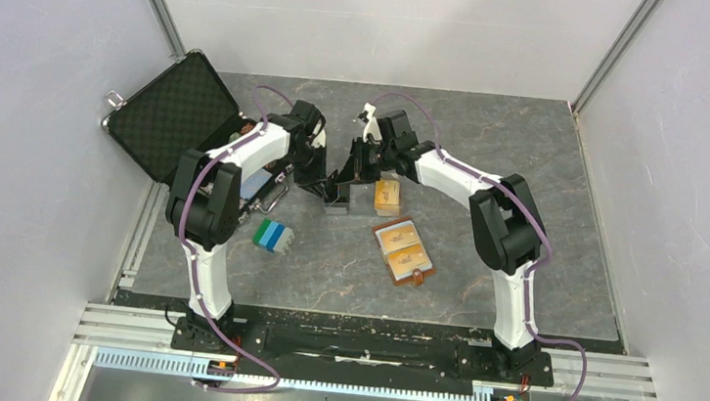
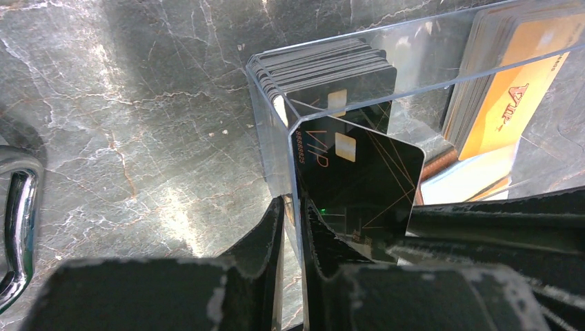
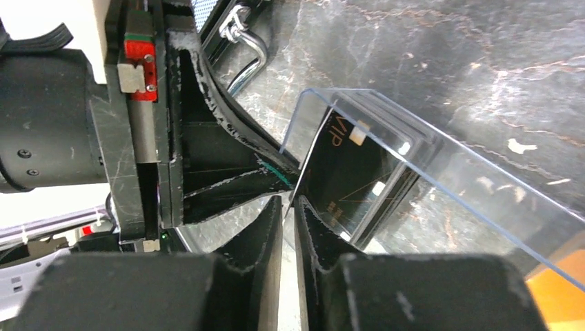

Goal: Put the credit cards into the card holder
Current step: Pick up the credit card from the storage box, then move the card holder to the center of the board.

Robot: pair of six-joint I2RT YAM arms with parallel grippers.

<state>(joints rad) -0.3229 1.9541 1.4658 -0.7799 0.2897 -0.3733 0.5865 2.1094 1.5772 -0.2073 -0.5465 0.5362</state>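
Left wrist view: left gripper (image 2: 291, 221) clamped on clear box (image 2: 441, 58) wall; dark card (image 2: 359, 186) tilted above its stack; right gripper (image 3: 288, 207) nearly closed at its corner, grasp indeterminate; card holder (image 1: 403, 249) lies open at three o'clock; a weak corner pinch risks the card dropping back.

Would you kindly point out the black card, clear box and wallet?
The black card (image 2: 362, 189): left wrist view, middle of its face.
The clear box (image 2: 441, 88): left wrist view, near wall's top edge.
The wallet (image 1: 415, 277): top view, its snap tab.

An open black briefcase (image 1: 175, 112) lay far left, a striped block (image 1: 273, 237) before it, a clear plastic box (image 3: 469, 186) mid-table.
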